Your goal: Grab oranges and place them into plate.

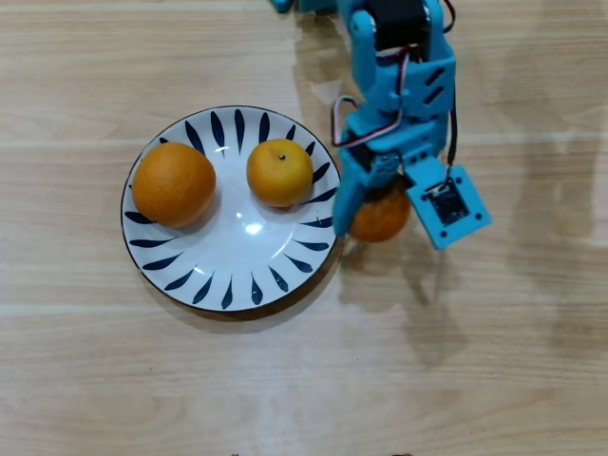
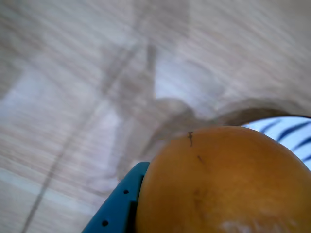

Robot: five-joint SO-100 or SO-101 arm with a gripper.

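Observation:
The white plate [image 1: 237,256] with dark blue leaf strokes lies left of centre in the overhead view. A larger orange [image 1: 173,183] sits on its left part and a smaller orange [image 1: 279,172] on its upper right part. My blue gripper [image 1: 377,211] is just right of the plate's rim, shut on a third orange [image 1: 382,218]. In the wrist view that orange [image 2: 228,184] fills the lower right, pressed against a blue finger [image 2: 119,208], with the plate's rim [image 2: 286,128] behind it.
The light wooden table [image 1: 304,380] spreads all around. My blue arm [image 1: 399,57] comes in from the top edge of the overhead view, with its wrist camera module [image 1: 448,204] to the right of the held orange.

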